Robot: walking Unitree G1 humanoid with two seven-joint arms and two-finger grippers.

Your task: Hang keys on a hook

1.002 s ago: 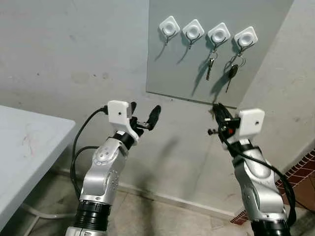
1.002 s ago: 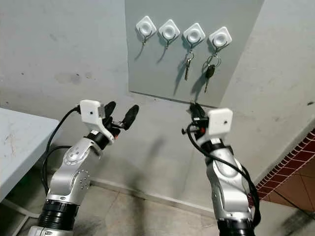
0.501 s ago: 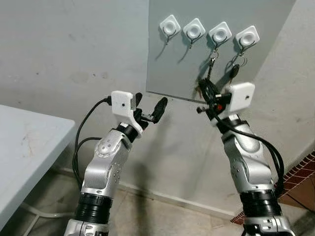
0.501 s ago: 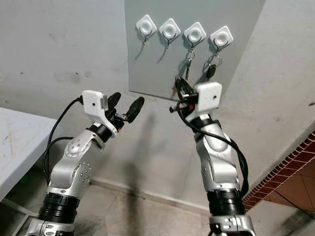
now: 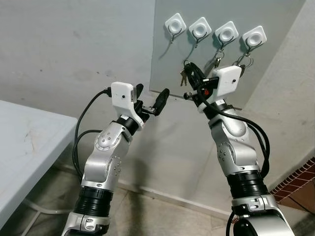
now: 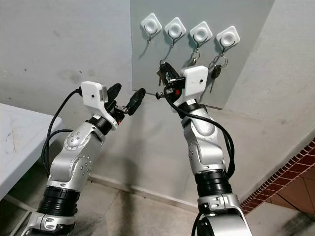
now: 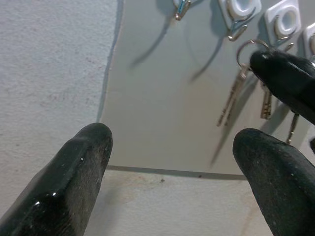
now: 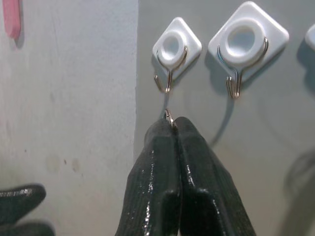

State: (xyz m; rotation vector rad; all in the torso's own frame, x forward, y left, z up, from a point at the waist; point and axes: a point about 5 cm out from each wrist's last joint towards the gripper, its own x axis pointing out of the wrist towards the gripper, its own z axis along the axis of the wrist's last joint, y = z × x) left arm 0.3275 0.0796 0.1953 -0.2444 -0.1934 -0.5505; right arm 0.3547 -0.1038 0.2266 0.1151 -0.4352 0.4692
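Four white hooks sit in a row on a grey wall panel (image 5: pixel 172 73). The leftmost hook (image 5: pixel 175 22) and the second hook (image 5: pixel 200 28) are bare. Keys hang from the third hook (image 5: pixel 226 32) and the fourth hook (image 5: pixel 254 36). My right gripper (image 5: pixel 191 70) is raised just below the two bare hooks, shut on a key ring with keys (image 5: pixel 183 76) dangling from it. In the right wrist view the ring (image 8: pixel 168 116) peeks out above the shut fingers, under the leftmost hook (image 8: pixel 170 49). My left gripper (image 5: pixel 151 93) is open and empty, lower left of the panel.
A white table (image 5: pixel 29 142) stands at the left, beside my left arm. The grey wall runs behind everything. A strip of red brick tiling (image 5: pixel 295 182) shows at the lower right. Black cables loop beside both forearms.
My right gripper has risen and swung left with the keys, from below the panel's right edge to just under the two bare hooks. The left arm has lifted slightly.
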